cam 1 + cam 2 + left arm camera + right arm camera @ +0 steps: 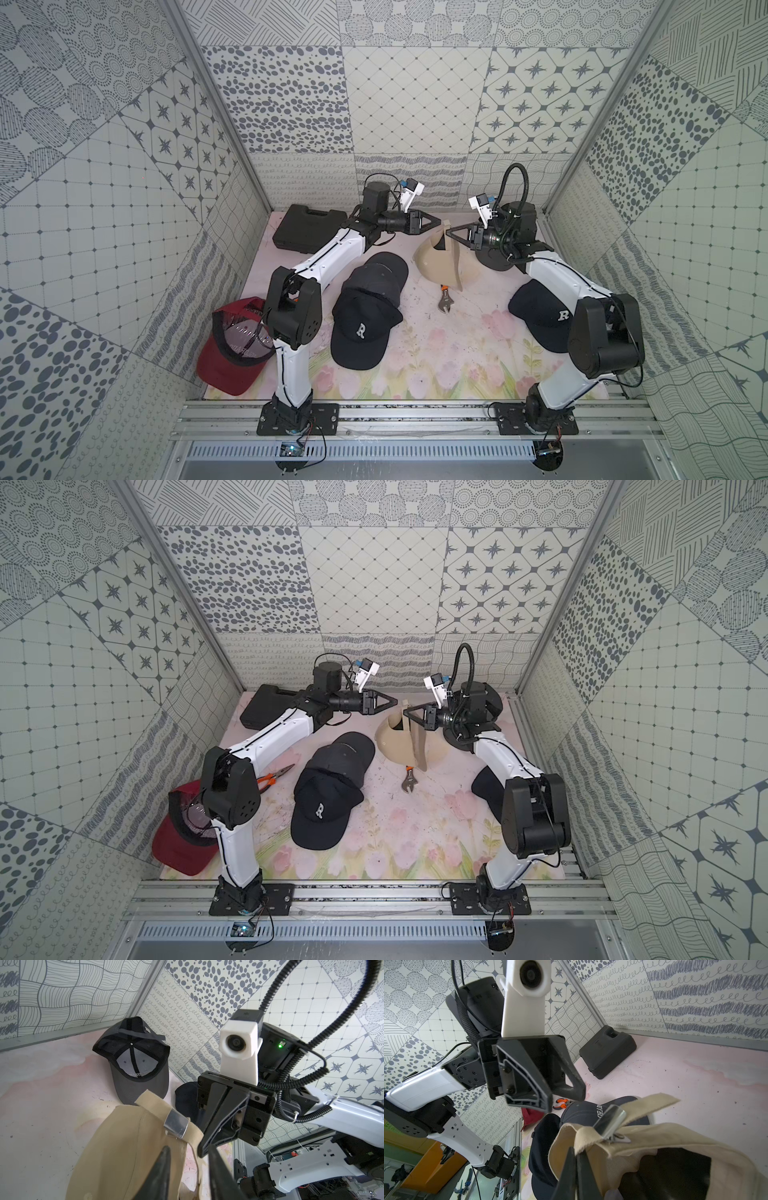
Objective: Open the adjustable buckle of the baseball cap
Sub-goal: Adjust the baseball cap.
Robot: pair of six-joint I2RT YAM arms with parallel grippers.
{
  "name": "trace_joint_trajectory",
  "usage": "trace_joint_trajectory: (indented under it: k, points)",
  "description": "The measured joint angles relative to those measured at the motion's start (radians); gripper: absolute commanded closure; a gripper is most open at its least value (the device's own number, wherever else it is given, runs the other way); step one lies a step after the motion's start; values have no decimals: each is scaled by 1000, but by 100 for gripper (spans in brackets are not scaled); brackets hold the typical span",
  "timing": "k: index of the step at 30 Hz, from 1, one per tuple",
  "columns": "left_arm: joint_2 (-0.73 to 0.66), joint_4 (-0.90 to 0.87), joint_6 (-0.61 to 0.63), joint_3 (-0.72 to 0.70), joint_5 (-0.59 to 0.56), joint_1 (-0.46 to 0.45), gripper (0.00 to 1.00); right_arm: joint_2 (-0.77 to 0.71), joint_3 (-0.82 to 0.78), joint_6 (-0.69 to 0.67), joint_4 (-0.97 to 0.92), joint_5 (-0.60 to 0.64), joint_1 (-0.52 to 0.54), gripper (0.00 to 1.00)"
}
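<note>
Cap (440,262) hangs lifted just above the wrench (445,300) — tan, brim pointing down toward it — with my right gripper (576,1152) pressed together on its strap (588,1136), right beside the metal buckle (176,1126). My left gripper (189,1150) stands with jaws spread near that buckle, touching no cloth.

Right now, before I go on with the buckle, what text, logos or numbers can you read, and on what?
"R": front of the middle navy cap.
"R": front of the right-side navy cap.
"ORADO": dark cap in the right wrist view; start hidden.
Too blurred: print inside the grey cap and inside the red cap.
None seen on the tan cap.
</note>
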Motion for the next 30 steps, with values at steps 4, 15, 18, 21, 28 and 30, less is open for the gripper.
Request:
trace_joint_trajectory:
  k: [4,15,18,21,28,30]
  points:
    - [-20,-33,58,-14,-2,0,42,0,0,-3,-9,0,-5,100]
    - [-35,-92,182,-32,-43,-3,49,0,2,25,15,-16,-5,100]
    - [-31,-108,212,-28,-55,-10,49,0,2,39,31,-23,-5,100]
    - [-18,-133,243,-7,-71,-26,55,0,2,50,40,-23,-3,100]
    - [5,-198,308,43,-112,-56,100,0,0,67,43,-13,-3,100]
    - [5,-208,327,44,-134,-59,100,-2,-8,81,53,-2,-3,97]
